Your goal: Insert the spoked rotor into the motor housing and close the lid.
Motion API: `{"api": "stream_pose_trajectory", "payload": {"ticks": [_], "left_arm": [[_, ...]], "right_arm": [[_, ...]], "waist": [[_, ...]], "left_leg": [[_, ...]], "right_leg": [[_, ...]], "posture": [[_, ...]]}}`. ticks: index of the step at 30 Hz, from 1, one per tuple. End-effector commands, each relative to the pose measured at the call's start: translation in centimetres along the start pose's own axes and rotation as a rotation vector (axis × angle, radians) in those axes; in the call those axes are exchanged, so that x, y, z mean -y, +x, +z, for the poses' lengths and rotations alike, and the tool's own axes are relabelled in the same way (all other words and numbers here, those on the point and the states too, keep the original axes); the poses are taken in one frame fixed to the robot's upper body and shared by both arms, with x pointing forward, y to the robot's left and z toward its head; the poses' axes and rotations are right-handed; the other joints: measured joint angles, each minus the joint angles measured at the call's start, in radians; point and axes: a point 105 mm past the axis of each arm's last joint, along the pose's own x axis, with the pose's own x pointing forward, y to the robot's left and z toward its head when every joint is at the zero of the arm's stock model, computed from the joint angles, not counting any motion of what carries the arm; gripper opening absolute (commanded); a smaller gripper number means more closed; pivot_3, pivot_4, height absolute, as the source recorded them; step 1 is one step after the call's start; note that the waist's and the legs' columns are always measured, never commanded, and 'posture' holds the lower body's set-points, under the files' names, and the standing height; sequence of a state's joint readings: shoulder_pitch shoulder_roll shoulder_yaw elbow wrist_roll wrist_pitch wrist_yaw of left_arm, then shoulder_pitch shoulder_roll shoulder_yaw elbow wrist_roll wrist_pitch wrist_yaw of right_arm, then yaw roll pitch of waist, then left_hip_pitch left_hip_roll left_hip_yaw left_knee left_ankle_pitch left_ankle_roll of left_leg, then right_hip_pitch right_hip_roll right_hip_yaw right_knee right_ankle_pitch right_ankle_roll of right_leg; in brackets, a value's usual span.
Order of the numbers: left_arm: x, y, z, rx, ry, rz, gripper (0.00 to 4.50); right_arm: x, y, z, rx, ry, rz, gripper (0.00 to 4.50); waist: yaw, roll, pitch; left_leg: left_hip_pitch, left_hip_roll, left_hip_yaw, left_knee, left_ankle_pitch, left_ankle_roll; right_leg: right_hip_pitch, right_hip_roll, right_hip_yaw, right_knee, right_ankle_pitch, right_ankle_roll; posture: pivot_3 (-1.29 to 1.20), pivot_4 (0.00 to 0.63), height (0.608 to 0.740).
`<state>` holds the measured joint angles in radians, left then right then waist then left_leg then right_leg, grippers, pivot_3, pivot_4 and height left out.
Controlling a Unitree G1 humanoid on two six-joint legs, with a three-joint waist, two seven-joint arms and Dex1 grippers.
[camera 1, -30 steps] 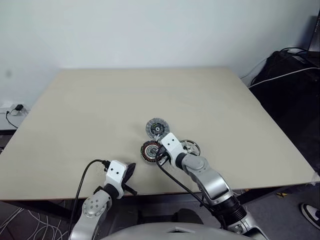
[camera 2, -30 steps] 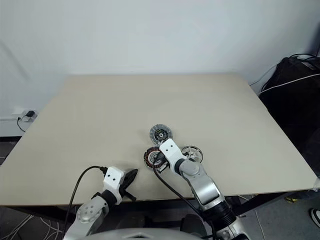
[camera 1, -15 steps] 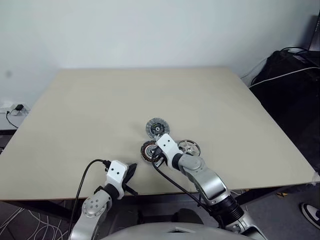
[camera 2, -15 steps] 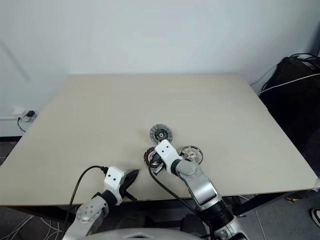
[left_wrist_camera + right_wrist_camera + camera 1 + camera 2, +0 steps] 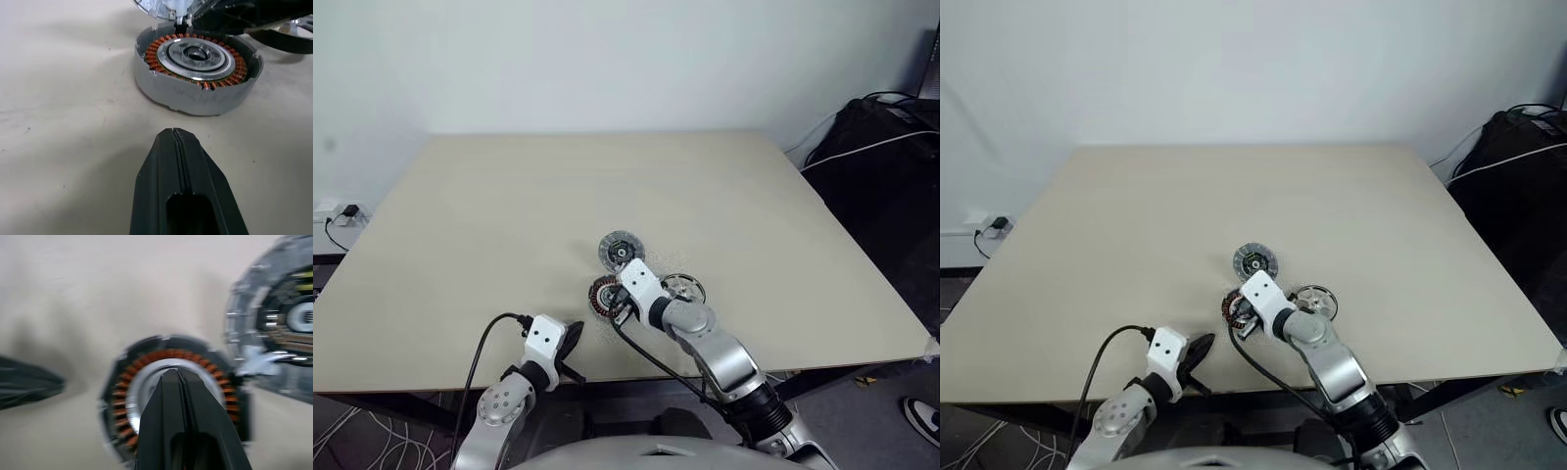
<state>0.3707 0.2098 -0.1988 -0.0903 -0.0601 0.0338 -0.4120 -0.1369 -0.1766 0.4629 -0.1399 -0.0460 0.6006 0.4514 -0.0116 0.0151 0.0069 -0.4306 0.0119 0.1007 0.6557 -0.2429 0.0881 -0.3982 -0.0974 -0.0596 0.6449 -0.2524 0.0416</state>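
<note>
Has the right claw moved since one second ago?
Yes. The right claw has shifted left, off the rotor and over the housing.

Since a second ago the right gripper [image 5: 619, 305] has swung toward nine o'clock across the table [image 5: 489, 225], its white wrist block now sitting further over the motor housing [image 5: 605, 295] and hiding more of it. That shift has uncovered the spoked rotor [image 5: 684, 287] at the arm's three o'clock side, so more of its rim shows than before. The arm's forearm has also turned a little, angling more toward ten o'clock
</note>
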Motion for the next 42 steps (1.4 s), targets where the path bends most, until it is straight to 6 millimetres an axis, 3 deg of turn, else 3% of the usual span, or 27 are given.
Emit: {"api": "stream_pose_trajectory", "payload": {"ticks": [1, 26, 42], "left_arm": [[0.1, 0.3, 1.1, 0.047, 0.016, -0.002, 0.00], [0.5, 0.5, 1.1, 0.044, 0.005, -0.007, 0.00], [0.6, 0.6, 1.3, 0.051, 0.006, -0.006, 0.00]], "right_arm": [[-0.3, -0.2, 1.7, 0.054, -0.014, 0.034, 0.02], [1.5, 0.2, 0.4, 0.008, 0.035, -0.057, 0.02], [1.7, 0.3, -0.4, -0.020, 0.050, -0.063, 0.02]], "waist": [[0.000, 0.000, 0.000], [0.000, 0.000, 0.000], [0.000, 0.000, 0.000]], "left_leg": [[0.000, 0.000, 0.000, 0.000, 0.000, 0.000], [0.000, 0.000, 0.000, -0.001, 0.000, 0.000], [0.000, 0.000, 0.000, -0.001, 0.000, 0.000]], "right_leg": [[0.000, 0.000, 0.000, 0.000, 0.000, 0.000], [0.000, 0.000, 0.000, 0.000, 0.000, 0.000], [0.000, 0.000, 0.000, 0.000, 0.000, 0.000]], "posture": [[0.00, 0.000, 0.740], [0.00, 0.000, 0.740], [0.00, 0.000, 0.740]]}}
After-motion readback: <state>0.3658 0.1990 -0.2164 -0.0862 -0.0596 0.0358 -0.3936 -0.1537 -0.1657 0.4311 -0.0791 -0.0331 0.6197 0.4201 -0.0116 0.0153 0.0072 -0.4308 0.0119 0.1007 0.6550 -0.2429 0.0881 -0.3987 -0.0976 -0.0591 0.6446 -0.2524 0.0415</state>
